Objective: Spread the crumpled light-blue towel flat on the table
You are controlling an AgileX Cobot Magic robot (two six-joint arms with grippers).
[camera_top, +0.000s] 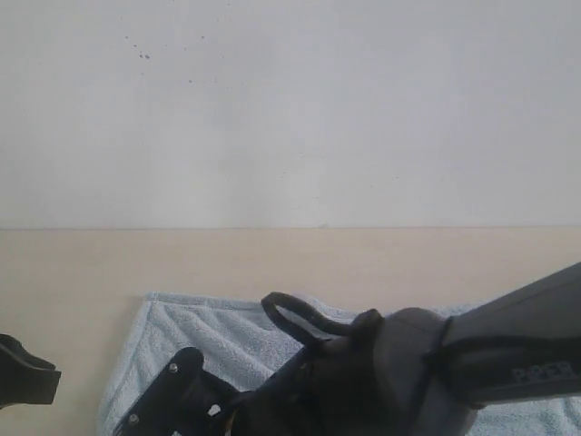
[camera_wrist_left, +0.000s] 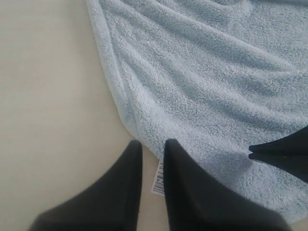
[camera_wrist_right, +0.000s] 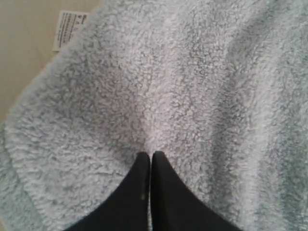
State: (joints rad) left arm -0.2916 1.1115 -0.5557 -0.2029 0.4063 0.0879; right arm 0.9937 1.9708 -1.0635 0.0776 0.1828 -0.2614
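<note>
Two dark fingers of the right gripper (camera_wrist_right: 150,154) are clenched together, tips on the towel (camera_wrist_right: 202,86): pale blue, fluffy, softly rippled. The left gripper (camera_wrist_left: 152,143) hangs a slit apart, grasping nothing, beside the towel's rounded corner. Only the wrist views show the white tag (camera_wrist_left: 158,178); only the exterior view shows the towel spread on the table (camera_top: 272,259) before the wall (camera_top: 290,109).

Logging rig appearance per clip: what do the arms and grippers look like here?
The left gripper and right gripper have matte black fingers tapering to wedge tips. The right arm is dark grey with rounded housings, faint lettering, a black cable loop and a black plate with small screws.
</note>
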